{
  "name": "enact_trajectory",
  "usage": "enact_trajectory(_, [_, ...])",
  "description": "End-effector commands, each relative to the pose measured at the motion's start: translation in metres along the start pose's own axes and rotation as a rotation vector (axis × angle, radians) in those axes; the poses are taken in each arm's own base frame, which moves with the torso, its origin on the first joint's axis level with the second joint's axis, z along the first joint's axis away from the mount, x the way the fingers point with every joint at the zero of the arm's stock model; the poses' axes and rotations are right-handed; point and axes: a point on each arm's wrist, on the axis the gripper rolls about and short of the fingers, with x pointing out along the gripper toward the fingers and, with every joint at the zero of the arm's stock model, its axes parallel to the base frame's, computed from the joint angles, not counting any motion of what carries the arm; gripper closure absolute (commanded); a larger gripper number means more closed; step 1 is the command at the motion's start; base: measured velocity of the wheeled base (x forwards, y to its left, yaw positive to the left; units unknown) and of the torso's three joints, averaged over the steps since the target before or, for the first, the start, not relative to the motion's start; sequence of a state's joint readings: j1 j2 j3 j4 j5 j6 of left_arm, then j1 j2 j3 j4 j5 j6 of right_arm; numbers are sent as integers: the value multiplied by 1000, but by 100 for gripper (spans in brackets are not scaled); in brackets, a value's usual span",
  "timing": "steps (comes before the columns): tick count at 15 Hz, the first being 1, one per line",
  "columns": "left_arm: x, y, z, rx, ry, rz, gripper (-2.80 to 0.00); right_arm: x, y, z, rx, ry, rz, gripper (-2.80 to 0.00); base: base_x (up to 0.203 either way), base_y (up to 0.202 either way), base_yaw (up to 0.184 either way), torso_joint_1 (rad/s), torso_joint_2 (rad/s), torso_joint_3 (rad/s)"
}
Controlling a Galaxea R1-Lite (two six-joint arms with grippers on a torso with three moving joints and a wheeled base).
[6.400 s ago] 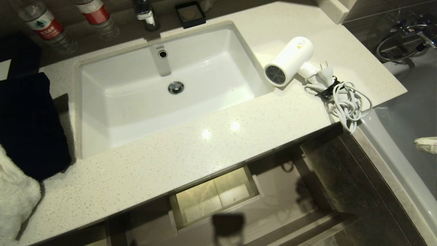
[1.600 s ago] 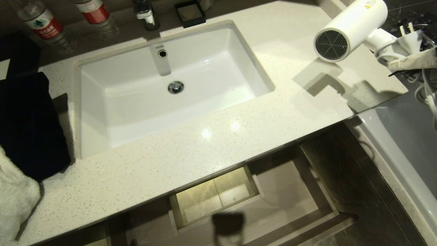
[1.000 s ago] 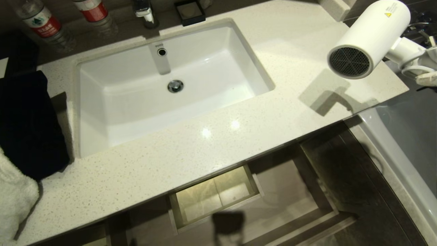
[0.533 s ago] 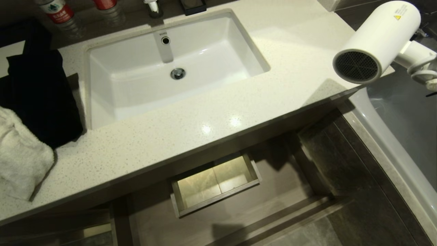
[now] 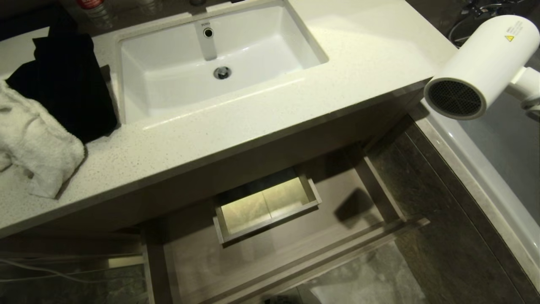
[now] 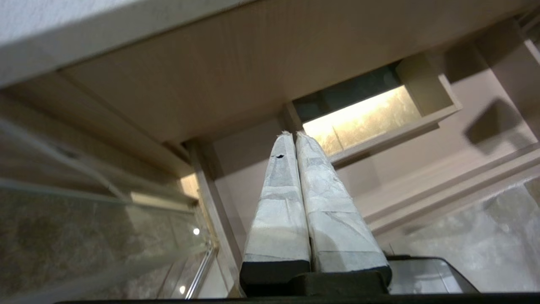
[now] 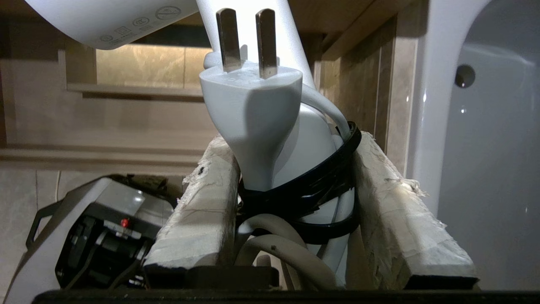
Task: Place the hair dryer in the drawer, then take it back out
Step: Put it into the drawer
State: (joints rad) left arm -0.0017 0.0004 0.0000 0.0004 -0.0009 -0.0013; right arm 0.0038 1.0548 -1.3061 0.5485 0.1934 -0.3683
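Note:
The white hair dryer (image 5: 481,67) hangs in the air past the counter's right end, above the tub rim, its grey mesh grille (image 5: 454,98) facing me. My right gripper (image 7: 291,169) is shut on the dryer's handle (image 7: 310,156) together with the plug (image 7: 249,105) and the black-tied cord; the barrel (image 7: 109,21) juts beyond. The drawer (image 5: 295,249) stands pulled out under the counter, with a lit boxed cut-out (image 5: 265,207) at mid-back and nothing inside. My left gripper (image 6: 293,135) is shut and empty, low in front of the drawer (image 6: 400,169).
A white sink (image 5: 270,25) sits in the speckled counter (image 5: 295,118). A white towel (image 5: 38,152) and a dark cloth (image 5: 67,80) lie at its left end. A bathtub (image 5: 498,169) runs along the right, beside dark floor tiles (image 5: 438,236).
The whole head view has shifted: the counter slid up and more of the drawer shows. The dryer, on the counter in the oldest frame, is carried past its right end.

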Motion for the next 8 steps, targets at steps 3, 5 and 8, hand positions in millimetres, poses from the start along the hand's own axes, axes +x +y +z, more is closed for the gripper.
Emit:
enact_trajectory(3, [0, 0, 0, 0, -1, 1, 0, -8, 4, -10, 2, 0, -14, 0, 0, 0, 0, -310, 111, -198])
enact_trajectory(5, [0, 0, 0, 0, 1, 1, 0, -8, 5, -13, 2, 5, -11, 0, 0, 0, 0, -289, 79, -216])
enact_trajectory(8, [0, 0, 0, 0, 0, 1, 0, -12, 9, -19, 3, 9, -11, 0, 0, 0, 0, -279, 45, -231])
